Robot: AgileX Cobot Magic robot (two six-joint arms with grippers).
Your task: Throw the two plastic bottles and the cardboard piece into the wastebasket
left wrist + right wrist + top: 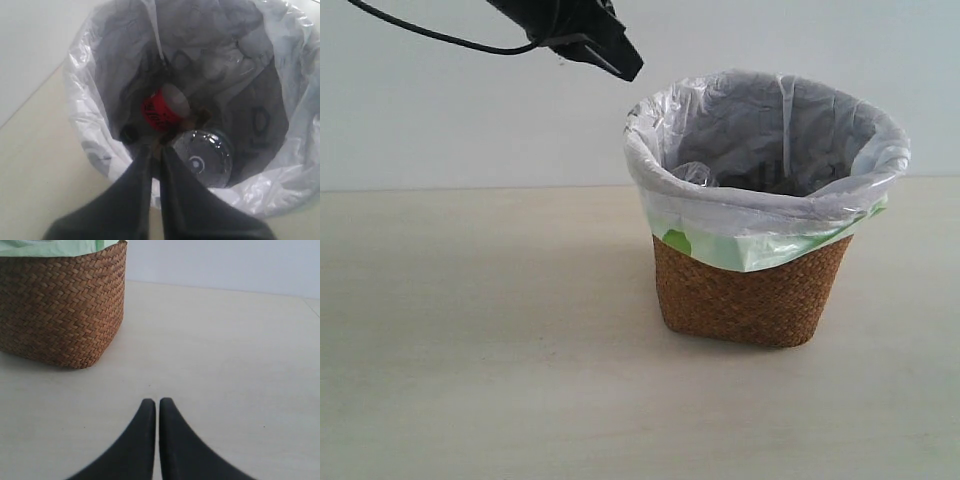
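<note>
1. Wastebasket [755,295]: a round brown woven basket stands upright on the pale table [470,350]. A white and light-green plastic bag [760,215] lines it and folds out over the rim.

2. Contents, seen in the left wrist view looking down into the wastebasket:
- The red-label bottle [161,110] lies on the bottom of the bag, near the middle.
- The second bottle [206,154], clear, lies just beside it with its round end facing up. Its label is not visible.
- A tan-brown piece, the cardboard piece [199,119], shows between the two bottles. Most of it is hidden.
- All three items are inside the wastebasket. None lies on the table around it.

3. Left gripper [625,65]: it hangs above the wastebasket, just outside the rim on the side away from the right arm. In the left wrist view the left gripper [156,150] has its two black fingers [140,175] pressed together with only a thin seam between them. It holds nothing.

4. Right gripper [155,402]: it sits low over the table, beside the wastebasket and apart from its woven wall [60,305]. The jaws are closed tip to tip and hold nothing. This gripper does not appear in the exterior view.
</note>
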